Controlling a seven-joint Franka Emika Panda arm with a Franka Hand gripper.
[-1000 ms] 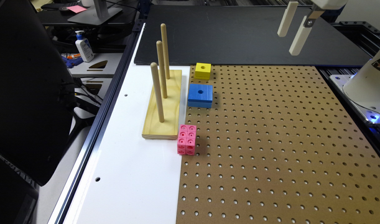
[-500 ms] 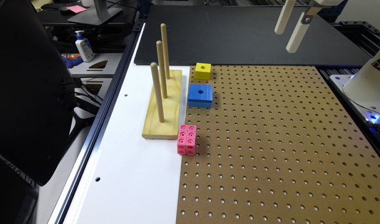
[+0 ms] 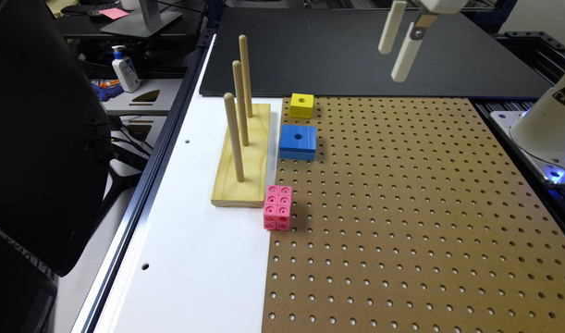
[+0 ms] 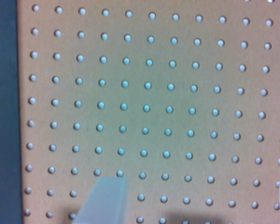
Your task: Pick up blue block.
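— Evidently the gripper (image 3: 399, 44) hung high with its jaws spread wide and empty; the blue block (image 3: 297, 141) lay well below and off to one side of them, beside the yellow block (image 3: 302, 105).

— A descent might have landed on yellow instead?

— Possibly. The wrist view gave pegboard (image 4: 149, 93) between the jaws; the exterior view placed the blocks.

White gripper (image 3: 396, 53) hangs high above black mat (image 3: 310, 51). Flat blue block with centre hole (image 3: 298, 141) sits on brown pegboard (image 3: 402, 208), between small yellow holed block (image 3: 302, 105) and pink studded cube cluster (image 3: 278, 207), beside wooden three-peg stand (image 3: 242, 155).
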